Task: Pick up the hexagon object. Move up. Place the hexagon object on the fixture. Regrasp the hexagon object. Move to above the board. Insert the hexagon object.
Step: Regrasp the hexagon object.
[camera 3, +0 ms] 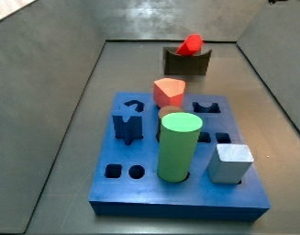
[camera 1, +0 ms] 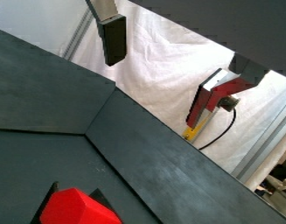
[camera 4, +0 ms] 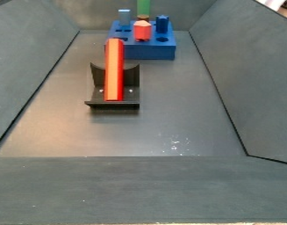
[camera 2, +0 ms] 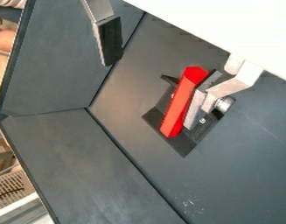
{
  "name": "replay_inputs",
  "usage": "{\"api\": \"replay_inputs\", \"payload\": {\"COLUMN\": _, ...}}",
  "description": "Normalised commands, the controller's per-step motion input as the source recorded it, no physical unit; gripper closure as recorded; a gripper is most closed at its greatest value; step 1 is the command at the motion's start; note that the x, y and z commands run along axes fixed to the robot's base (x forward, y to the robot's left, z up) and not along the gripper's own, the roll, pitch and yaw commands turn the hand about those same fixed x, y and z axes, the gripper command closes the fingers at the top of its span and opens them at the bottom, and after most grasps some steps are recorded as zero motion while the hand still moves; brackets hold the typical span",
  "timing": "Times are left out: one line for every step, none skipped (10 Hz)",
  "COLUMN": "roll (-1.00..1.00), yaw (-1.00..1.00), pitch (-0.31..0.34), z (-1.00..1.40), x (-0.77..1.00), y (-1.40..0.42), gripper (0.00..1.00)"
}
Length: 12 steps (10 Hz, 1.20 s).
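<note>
The hexagon object (camera 4: 114,65), a long bright red bar, leans upright in the dark fixture (camera 4: 128,95) in the middle of the floor. It also shows as the hexagon object (camera 3: 190,43) on the fixture (camera 3: 186,62) behind the board (camera 3: 177,200). In a wrist view my gripper (camera 2: 163,79) hangs open above it, with the red bar (camera 2: 177,105) seen close beside one silver finger (camera 2: 218,94) and apart from the other. Only the bar's red end (camera 1: 75,208) shows in a wrist view, where the gripper (camera 1: 177,66) holds nothing. Neither side view shows the gripper.
The blue board (camera 4: 157,51) carries a tall green cylinder (camera 3: 181,147), a short red block (camera 3: 170,90) and a pale grey cube (camera 3: 233,163). Sloping dark walls (camera 4: 40,88) enclose the floor on both sides. A white cloth (camera 1: 169,52) hangs beyond the wall.
</note>
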Motion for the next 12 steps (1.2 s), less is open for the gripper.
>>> {"api": "replay_inputs", "payload": {"roll": 0.14, "yaw": 0.11, "pitch": 0.057, "z": -0.02, "x": 0.18, "y": -0.05, "gripper": 0.0}}
{"api": "replay_inputs", "payload": {"roll": 0.14, "yaw": 0.11, "pitch": 0.058, "z": -0.02, "x": 0.18, "y": -0.05, "gripper": 0.0}}
{"api": "replay_inputs", "payload": {"roll": 0.14, "yaw": 0.11, "pitch": 0.058, "z": -0.02, "x": 0.18, "y": -0.05, "gripper": 0.0}}
{"api": "replay_inputs", "payload": {"roll": 0.14, "yaw": 0.11, "pitch": 0.059, "z": -0.02, "x": 0.18, "y": -0.05, "gripper": 0.0}}
{"api": "replay_inputs", "payload": {"roll": 0.14, "yaw": 0.11, "pitch": 0.059, "z": -0.02, "x": 0.18, "y": -0.05, "gripper": 0.0}}
{"api": "replay_inputs", "payload": {"roll": 0.14, "yaw": 0.11, "pitch": 0.059, "z": -0.02, "x": 0.18, "y": -0.05, "gripper": 0.0}}
{"api": "replay_inputs", "payload": {"roll": 0.14, "yaw": 0.11, "pitch": 0.059, "z": -0.02, "x": 0.18, "y": -0.05, "gripper": 0.0}}
{"api": "replay_inputs", "payload": {"roll": 0.14, "yaw": 0.11, "pitch": 0.06, "z": -0.02, "x": 0.18, "y": -0.05, "gripper": 0.0}}
{"api": "replay_inputs", "payload": {"roll": 0.14, "yaw": 0.11, "pitch": 0.06, "z": -0.02, "x": 0.18, "y": -0.05, "gripper": 0.0}}
{"api": "replay_inputs", "payload": {"roll": 0.14, "yaw": 0.11, "pitch": 0.06, "z": -0.02, "x": 0.18, "y": -0.05, "gripper": 0.0}}
{"api": "replay_inputs", "payload": {"roll": 0.14, "yaw": 0.11, "pitch": 0.06, "z": -0.02, "x": 0.18, "y": -0.05, "gripper": 0.0}}
{"api": "replay_inputs", "payload": {"roll": 0.14, "yaw": 0.11, "pitch": 0.06, "z": -0.02, "x": 0.18, "y": -0.05, "gripper": 0.0}}
